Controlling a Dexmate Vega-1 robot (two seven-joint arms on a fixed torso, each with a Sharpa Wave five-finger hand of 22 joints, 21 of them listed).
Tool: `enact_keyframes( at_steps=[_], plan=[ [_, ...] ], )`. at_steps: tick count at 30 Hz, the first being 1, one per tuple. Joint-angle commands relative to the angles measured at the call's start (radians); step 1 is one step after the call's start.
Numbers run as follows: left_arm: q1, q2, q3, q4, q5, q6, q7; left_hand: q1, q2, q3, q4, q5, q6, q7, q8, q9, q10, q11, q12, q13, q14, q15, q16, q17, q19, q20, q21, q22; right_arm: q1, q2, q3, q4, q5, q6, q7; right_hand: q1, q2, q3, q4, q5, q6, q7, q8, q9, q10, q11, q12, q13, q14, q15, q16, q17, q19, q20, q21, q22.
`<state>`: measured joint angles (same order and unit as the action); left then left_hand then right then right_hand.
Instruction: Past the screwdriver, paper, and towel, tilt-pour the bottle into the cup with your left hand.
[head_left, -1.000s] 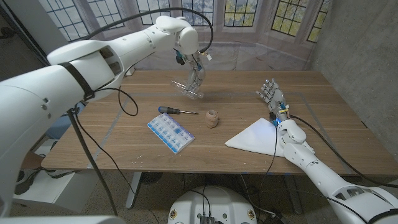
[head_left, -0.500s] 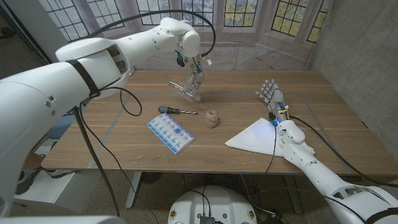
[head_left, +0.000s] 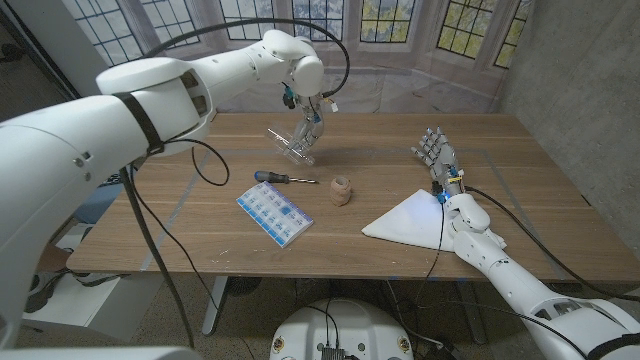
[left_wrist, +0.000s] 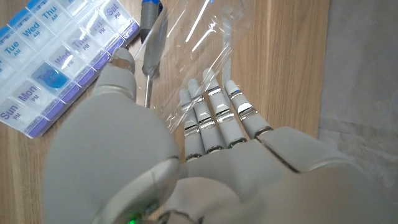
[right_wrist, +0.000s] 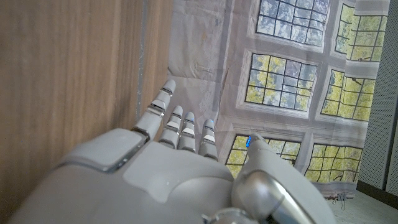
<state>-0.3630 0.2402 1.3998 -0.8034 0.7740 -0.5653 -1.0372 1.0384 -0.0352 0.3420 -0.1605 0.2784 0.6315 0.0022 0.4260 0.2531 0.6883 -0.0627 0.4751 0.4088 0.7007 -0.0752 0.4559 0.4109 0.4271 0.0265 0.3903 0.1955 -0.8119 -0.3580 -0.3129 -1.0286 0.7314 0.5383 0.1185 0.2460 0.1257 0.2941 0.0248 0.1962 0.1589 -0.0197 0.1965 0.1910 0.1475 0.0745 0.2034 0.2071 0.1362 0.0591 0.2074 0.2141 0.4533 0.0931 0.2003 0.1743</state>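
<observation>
Holding the clear plastic bottle in my left robot hand, lifted off the surface and tipped over, its free end pointing away from my palm. Fingers wrap the transparent body. Below and nearer me than that hand lie the screwdriver, a weekly pill organizer and the small wooden cup. Bottle is not over the cup yet, so I judge the grasp and lift done; carrying across and pouring remain. Right robot hand stands idle, fingers apart, holding nothing, beside the white paper. Towel: cannot make out.
</observation>
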Motion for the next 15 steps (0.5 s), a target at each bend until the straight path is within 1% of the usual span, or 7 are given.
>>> enact_keyframes(
  at_steps=[1,4,6,7,10,12,15],
  plan=[
    [0.006,0.013,0.029,-0.034,0.053,0.007,-0.004,0.038,0.143,0.047,0.006,0.009,0.218,-0.004,0.113,0.004,0.074,-0.065,0.005,0.144,0.083,-0.071,0.007,0.001,0.003,-0.001,0.003,0.003,0.005,0.006,0.001,0.015,0.004,0.008,0.010,-0.008,-0.002,0.009,-0.001,-0.002,0.007,0.004,0.001,0.001,0.007,-0.006,0.003,0.002,0.011,-0.001,0.005,0.001,0.008,-0.002,-0.001,0.002],
    [0.014,0.025,0.031,-0.062,0.071,0.024,-0.003,0.038,0.144,0.047,0.006,0.009,0.218,-0.003,0.113,0.004,0.073,-0.062,0.004,0.146,0.082,-0.069,0.007,0.003,0.003,-0.001,0.003,0.003,0.005,0.007,0.001,0.016,0.005,0.009,0.011,-0.008,-0.002,0.010,-0.002,-0.002,0.007,0.005,0.001,0.001,0.007,-0.009,0.003,0.002,0.011,-0.001,0.005,0.001,0.009,-0.002,-0.001,0.002],
    [0.021,0.041,0.034,-0.099,0.094,0.038,0.007,0.038,0.144,0.048,0.005,0.010,0.218,-0.004,0.113,0.004,0.076,-0.059,0.005,0.147,0.084,-0.069,0.008,0.004,0.004,0.000,0.003,0.003,0.005,0.007,0.001,0.018,0.004,0.009,0.011,-0.008,-0.002,0.010,-0.002,-0.002,0.007,0.005,0.001,0.001,0.008,-0.008,0.003,0.002,0.011,0.000,0.005,0.001,0.009,-0.001,-0.001,0.002],
    [0.025,0.050,0.036,-0.120,0.107,0.047,0.011,0.037,0.145,0.048,0.005,0.010,0.217,0.000,0.114,0.004,0.075,-0.060,0.004,0.148,0.085,-0.068,0.009,0.005,0.004,0.000,0.004,0.003,0.005,0.007,0.001,0.019,0.005,0.010,0.012,-0.008,-0.002,0.010,-0.002,-0.002,0.007,0.005,0.001,0.001,0.007,-0.007,0.003,0.002,0.010,0.000,0.004,0.001,0.009,-0.002,-0.001,0.002],
    [0.036,0.067,0.034,-0.161,0.139,0.069,0.025,0.039,0.145,0.049,0.004,0.011,0.218,0.000,0.114,0.004,0.078,-0.059,0.005,0.150,0.085,-0.069,0.009,0.006,0.004,0.002,0.004,0.003,0.007,0.010,0.002,0.024,0.007,0.014,0.016,-0.009,-0.003,0.011,-0.003,-0.002,0.007,0.006,0.001,0.001,0.007,-0.008,0.003,0.002,0.011,-0.001,0.005,0.001,0.009,-0.001,-0.001,0.002],
    [0.043,0.074,0.030,-0.179,0.154,0.079,0.031,0.041,0.146,0.051,0.003,0.012,0.218,-0.002,0.115,0.004,0.080,-0.062,0.005,0.151,0.085,-0.069,0.009,0.007,0.004,0.002,0.004,0.003,0.008,0.010,0.002,0.026,0.007,0.015,0.018,-0.009,-0.003,0.011,-0.003,-0.002,0.007,0.005,0.001,0.001,0.007,-0.008,0.003,0.002,0.010,0.001,0.004,0.001,0.008,-0.001,-0.001,0.002],
    [0.053,0.079,0.022,-0.193,0.166,0.093,0.035,0.040,0.147,0.051,0.003,0.012,0.218,0.002,0.116,0.005,0.078,-0.059,0.004,0.153,0.086,-0.070,0.010,0.010,0.003,0.002,0.004,0.003,0.009,0.013,0.003,0.031,0.009,0.017,0.022,-0.009,-0.003,0.011,-0.003,-0.002,0.007,0.004,0.001,0.001,0.007,-0.006,0.003,0.002,0.010,0.000,0.004,0.001,0.008,-0.001,-0.001,0.002]
  ],
)
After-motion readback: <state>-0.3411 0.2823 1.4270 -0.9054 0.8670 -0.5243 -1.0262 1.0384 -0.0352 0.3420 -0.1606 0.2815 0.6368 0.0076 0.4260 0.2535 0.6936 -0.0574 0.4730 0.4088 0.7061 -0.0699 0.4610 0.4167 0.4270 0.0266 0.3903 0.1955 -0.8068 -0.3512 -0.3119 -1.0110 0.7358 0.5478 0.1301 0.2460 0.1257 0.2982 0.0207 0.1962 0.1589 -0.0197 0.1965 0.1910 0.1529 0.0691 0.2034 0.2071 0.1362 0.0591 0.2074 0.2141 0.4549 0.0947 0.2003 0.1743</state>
